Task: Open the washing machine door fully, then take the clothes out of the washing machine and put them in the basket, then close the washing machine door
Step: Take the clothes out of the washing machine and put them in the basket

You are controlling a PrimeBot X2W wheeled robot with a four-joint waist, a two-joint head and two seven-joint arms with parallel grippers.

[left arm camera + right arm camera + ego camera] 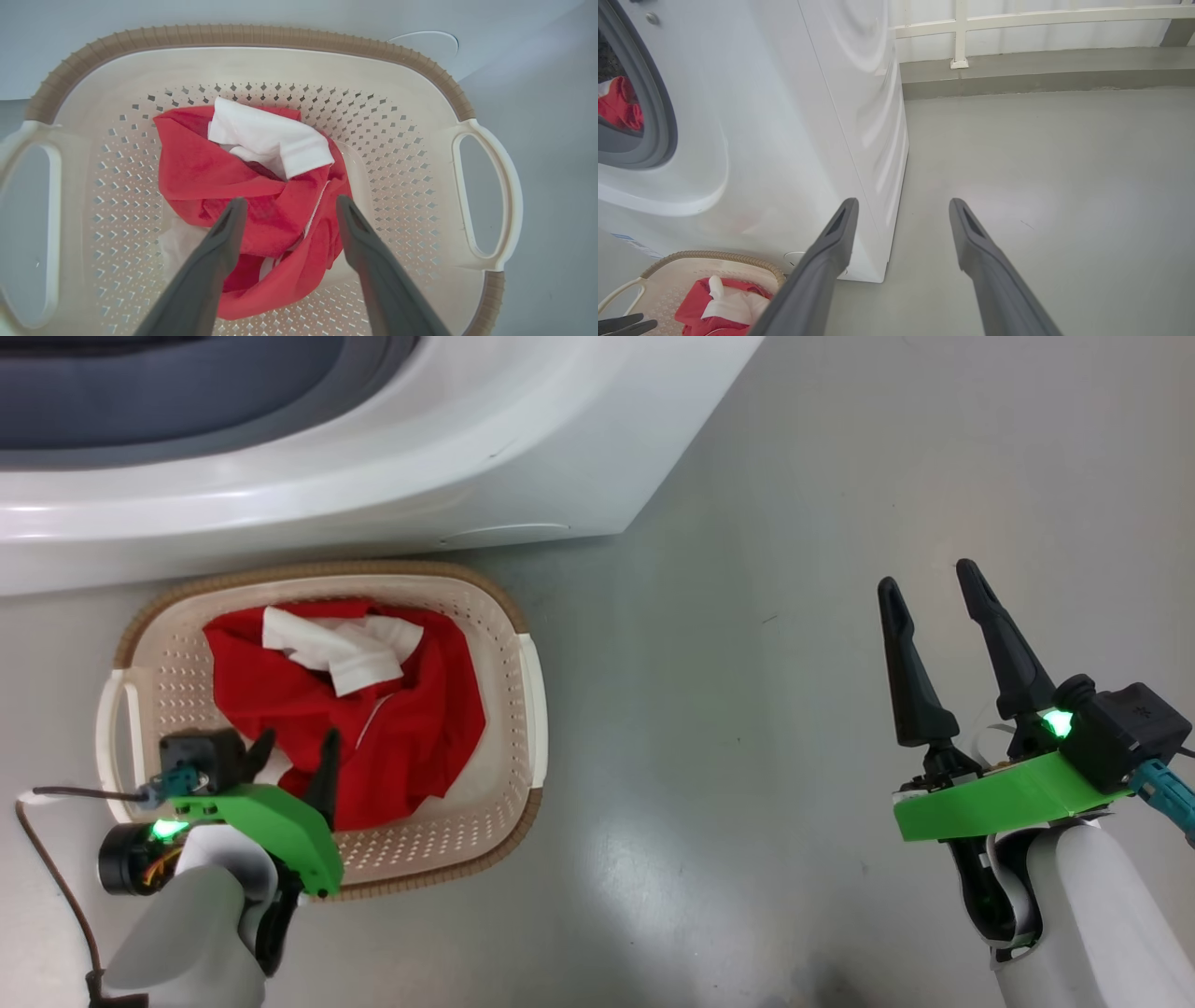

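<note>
Now lift the left gripper (pixel 299 739) — spread wide, gripping nothing — straight up off the clothes (pixel 392 737) lying in the basket (pixel 327 567) at lower left, snagging no fabric, before fetching more from the washing machine (pixel 784 116).

Soft cloth clothes (pixel 201 177), matt perforated plastic basket (pixel 402 140), glossy washing machine (pixel 523 448), smooth floor (pixel 794 709)

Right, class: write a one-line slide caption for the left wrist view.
Open left gripper hovering over red-and-white clothes heaped in a cream basket with a brown rim.
</note>
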